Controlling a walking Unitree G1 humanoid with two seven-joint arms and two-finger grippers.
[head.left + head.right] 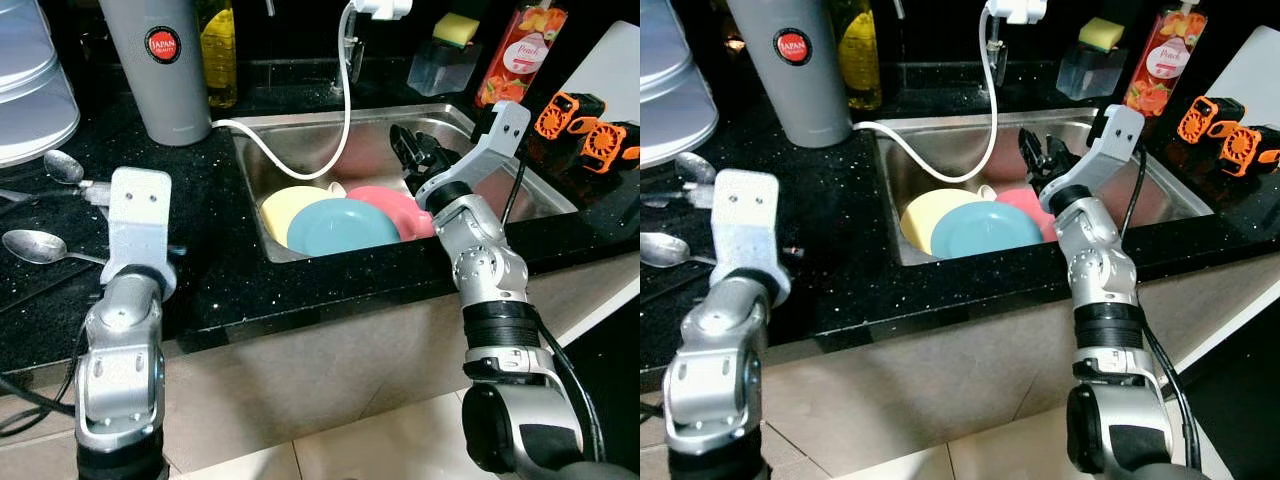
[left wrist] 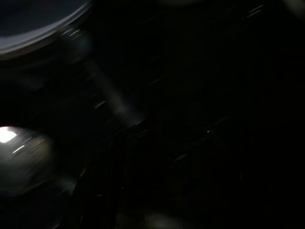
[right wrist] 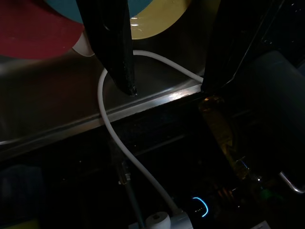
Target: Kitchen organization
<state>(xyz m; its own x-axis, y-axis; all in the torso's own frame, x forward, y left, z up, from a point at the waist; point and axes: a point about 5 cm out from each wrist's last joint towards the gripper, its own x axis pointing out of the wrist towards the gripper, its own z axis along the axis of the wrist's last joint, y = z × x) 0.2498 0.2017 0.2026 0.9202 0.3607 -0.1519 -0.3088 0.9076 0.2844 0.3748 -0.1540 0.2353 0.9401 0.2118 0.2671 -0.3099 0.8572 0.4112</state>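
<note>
Our right tool [image 1: 408, 148], fingers spread and empty, hovers in the steel sink [image 1: 300, 140] over the pink plate [image 1: 395, 205], which lies beside the blue plate [image 1: 340, 226] and yellow plate [image 1: 285, 207]. We should clear the white hose [image 1: 335, 150] and pinch one rim. Our left tool's state we cannot tell.

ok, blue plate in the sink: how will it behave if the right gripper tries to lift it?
The blue plate looks rigid and glossy, so probably slippery in a pinch at the rim. It lies overlapping the yellow plate and pink plate, so lifting it may drag or clatter those. It is probably light, though its material can't be told. The right gripper hangs open above the sink.
</note>
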